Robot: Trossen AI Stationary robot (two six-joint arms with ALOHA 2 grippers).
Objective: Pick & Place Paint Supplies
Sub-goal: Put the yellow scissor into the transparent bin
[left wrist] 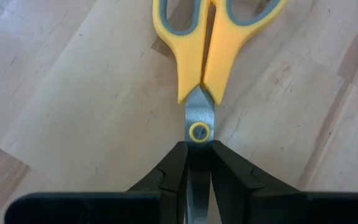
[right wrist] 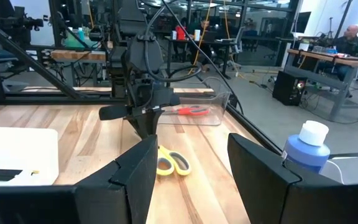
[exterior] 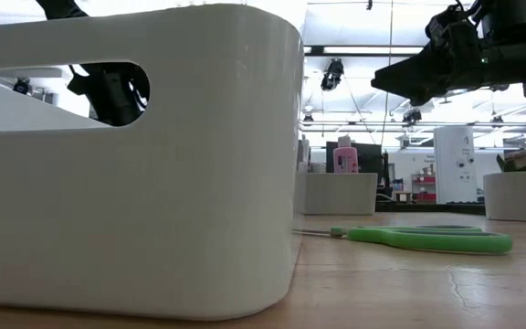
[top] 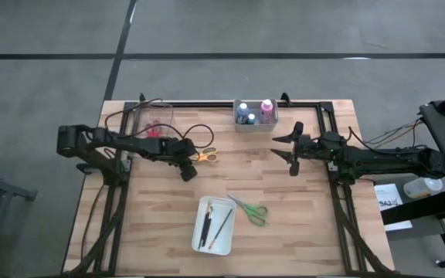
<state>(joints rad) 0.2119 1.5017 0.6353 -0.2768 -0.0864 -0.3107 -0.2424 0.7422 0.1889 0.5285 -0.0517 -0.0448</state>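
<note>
Left wrist view has the left claw [left wrist: 197,174] pinching the blades of the yellow-handled scissors [left wrist: 210,37] lying on the bench [top: 323,224], a pick under way, so I'd judge lifting comes next, while the right claw [top: 294,147] waits spread.

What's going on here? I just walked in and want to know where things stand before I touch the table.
The left gripper is shut on the blades of the orange-handled scissors, mid-table. The right gripper hangs open above the table, holding nothing. Green-handled scissors lie loose beside the white tray, which holds dark brushes. Bottles stand in a grey bin at the far edge; red-handled scissors sit in a clear one.
</note>
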